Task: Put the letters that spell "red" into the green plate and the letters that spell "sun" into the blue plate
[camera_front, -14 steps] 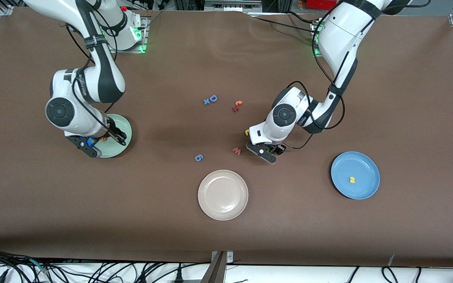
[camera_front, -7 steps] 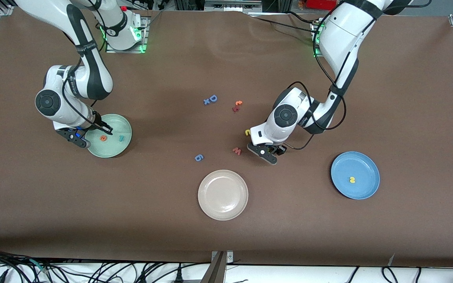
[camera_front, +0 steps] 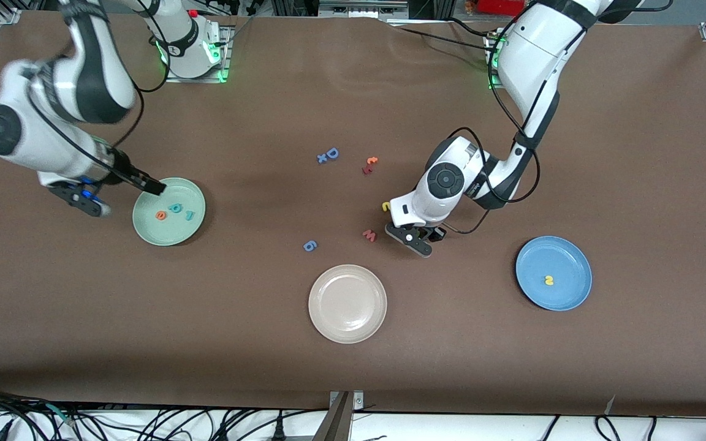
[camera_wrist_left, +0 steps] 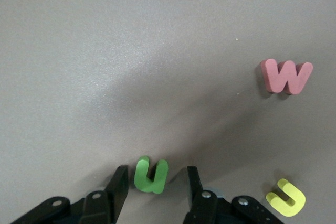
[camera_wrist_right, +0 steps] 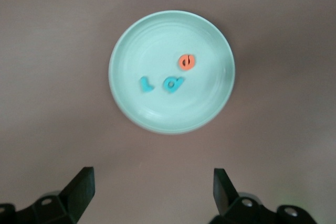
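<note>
The green plate [camera_front: 172,229] [camera_wrist_right: 157,35] holds the orange "e" [camera_front: 160,215] [camera_wrist_right: 186,62], teal "d" [camera_front: 175,208] [camera_wrist_right: 172,83] and teal "r" [camera_front: 189,215] [camera_wrist_right: 145,84]. My right gripper [camera_front: 117,190] [camera_wrist_right: 152,190] hangs open and empty above the table beside that plate's rim. My left gripper [camera_front: 417,239] [camera_wrist_left: 155,174] is down at the table, its jaws standing on either side of the green "n" [camera_wrist_left: 151,175] with a gap on one side. The yellow "u" [camera_front: 385,206] [camera_wrist_left: 286,198] lies close by. The yellow "s" [camera_front: 549,280] rests in the blue plate [camera_front: 567,260].
A pink "w" [camera_front: 369,235] [camera_wrist_left: 286,76] lies beside the left gripper. A beige plate [camera_front: 347,331] sits nearer the front camera. A blue "6" [camera_front: 309,245], a blue "D" [camera_front: 332,153] and an orange "t" [camera_front: 370,164] are scattered mid-table.
The right gripper opened, left the teal "d" in the green plate, then rose and drew off toward the right arm's end. The left gripper's jaws narrowed around the green "n".
</note>
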Robot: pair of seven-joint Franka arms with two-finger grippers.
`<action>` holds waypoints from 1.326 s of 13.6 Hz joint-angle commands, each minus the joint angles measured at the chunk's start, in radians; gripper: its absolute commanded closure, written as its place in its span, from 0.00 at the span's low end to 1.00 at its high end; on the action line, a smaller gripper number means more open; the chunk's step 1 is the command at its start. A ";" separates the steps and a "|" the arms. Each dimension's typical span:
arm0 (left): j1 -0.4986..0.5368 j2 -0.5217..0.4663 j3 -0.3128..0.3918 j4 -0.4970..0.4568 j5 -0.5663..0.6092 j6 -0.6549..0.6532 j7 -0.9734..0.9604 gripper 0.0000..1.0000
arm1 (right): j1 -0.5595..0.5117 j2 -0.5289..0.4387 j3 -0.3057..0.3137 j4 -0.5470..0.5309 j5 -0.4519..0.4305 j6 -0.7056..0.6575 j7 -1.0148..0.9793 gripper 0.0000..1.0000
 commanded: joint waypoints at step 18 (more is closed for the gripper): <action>0.017 -0.018 -0.005 0.026 0.030 -0.012 0.002 0.70 | 0.000 -0.021 -0.063 0.392 -0.113 -0.306 -0.258 0.00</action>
